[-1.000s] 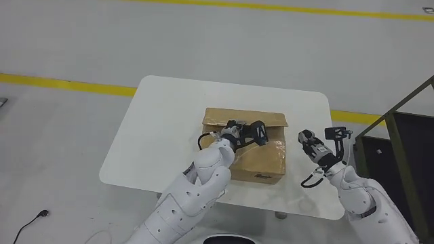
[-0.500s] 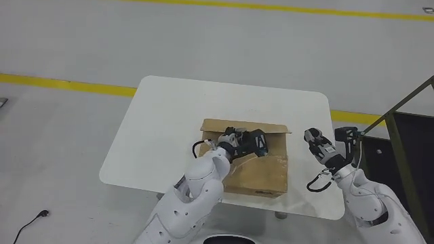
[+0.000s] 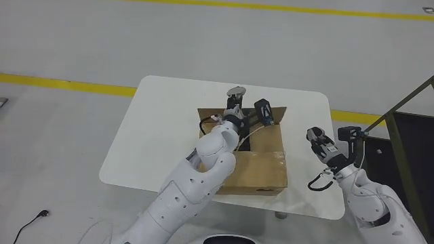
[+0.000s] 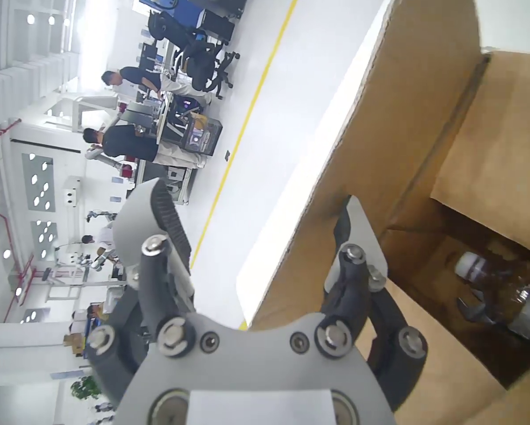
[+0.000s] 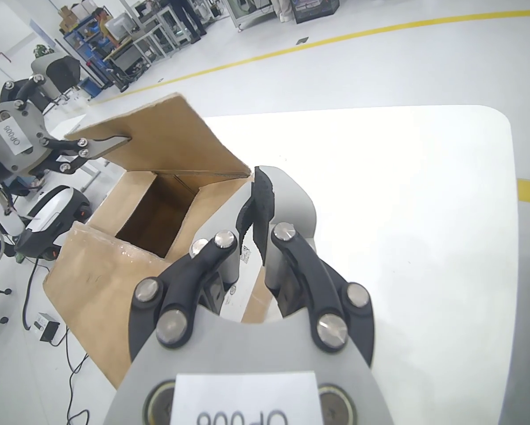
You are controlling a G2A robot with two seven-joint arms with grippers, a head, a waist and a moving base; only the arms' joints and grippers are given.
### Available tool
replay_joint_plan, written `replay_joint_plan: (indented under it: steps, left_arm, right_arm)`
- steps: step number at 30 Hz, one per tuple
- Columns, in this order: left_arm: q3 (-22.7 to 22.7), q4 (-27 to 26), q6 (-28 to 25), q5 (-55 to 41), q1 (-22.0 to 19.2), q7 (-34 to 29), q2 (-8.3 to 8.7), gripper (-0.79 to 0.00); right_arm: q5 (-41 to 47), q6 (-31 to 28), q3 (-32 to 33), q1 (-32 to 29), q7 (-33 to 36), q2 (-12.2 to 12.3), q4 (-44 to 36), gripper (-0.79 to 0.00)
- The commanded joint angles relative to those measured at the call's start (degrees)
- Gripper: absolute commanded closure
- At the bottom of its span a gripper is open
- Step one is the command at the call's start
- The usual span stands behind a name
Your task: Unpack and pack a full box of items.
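Note:
A brown cardboard box [image 3: 261, 169] stands on the white table [image 3: 169, 129]. Its far flap [image 5: 167, 134] is raised and the inside is dark. My left gripper [image 3: 237, 105] is at that flap, open, with one finger [image 4: 357, 241] against the flap's inner face and the other finger [image 4: 158, 223] outside in the air. A clear bottle with a white cap [image 4: 490, 285] lies inside the box [image 4: 402, 103]. My right gripper [image 3: 317, 139] hovers off the box's right side, fingers together on nothing [image 5: 260, 187].
Bare table surface [image 5: 402, 223] lies right of and beyond the box [image 5: 96, 276]. A dark stand with a metal railing [image 3: 407, 142] is just off the table's right edge. The near flap [image 3: 258, 159] still lies over the front half of the box.
My left gripper has swung from over the box's closed top toward the far side, and the far flap has come up with it. The right gripper drifted slightly to the right.

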Motion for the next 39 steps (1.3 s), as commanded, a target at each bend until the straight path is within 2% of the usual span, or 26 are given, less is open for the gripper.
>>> replay_joint_plan:
  steps: [1, 6, 13, 19, 25, 29, 32, 36, 39]
  left_arm:
    - [0.68, 4.47, 2.86, -0.21, -2.62, -0.46, -0.86, -0.785]
    - [2.41, 16.32, 8.15, -2.69, -8.22, -1.58, -3.42, -0.785]
    - [4.88, 28.32, 12.56, -4.91, -13.26, -2.79, -6.8, -0.785]
    - [6.47, 34.92, 14.16, -5.55, -15.1, -2.31, -8.99, -0.785]
    - [6.86, 37.64, 15.29, -6.12, -15.78, -1.26, -10.39, -0.785]
    - [5.42, 35.9, 15.26, -7.42, -15.36, 0.07, -10.34, -0.785]
    - [3.63, 31.3, 13.17, -8.02, -13.77, 0.89, -9.51, -0.785]
    - [-0.25, 19.85, 6.74, -8.15, -8.48, 0.39, -7.24, -0.785]
    - [-4.55, 7.19, -0.98, -7.62, -1.98, -0.92, -4.88, -0.785]
  right_arm:
    - [0.16, 0.23, 0.05, -0.07, 0.0, -0.06, -0.08, 0.0]
    - [0.45, 0.71, 0.2, -0.17, 0.23, -0.21, -0.3, 0.0]
    - [0.91, 0.7, -0.11, 0.27, 0.89, -0.43, -0.2, 0.0]
    - [0.89, 0.53, -0.39, 0.86, 1.41, -0.6, 0.14, 0.0]
    - [1.36, 0.15, -0.46, 1.21, 1.98, -0.74, 0.49, 0.0]
    - [2.09, -0.1, -0.5, 1.34, 2.1, -0.86, 0.74, 0.0]
    - [2.91, -0.66, -0.4, 1.39, 2.07, -0.94, 0.94, 0.0]
    - [3.46, -1.52, -0.27, 1.54, 2.34, -1.0, 1.27, 0.0]
    - [3.6, -1.83, -0.31, 1.75, 2.58, -1.05, 1.43, 0.0]
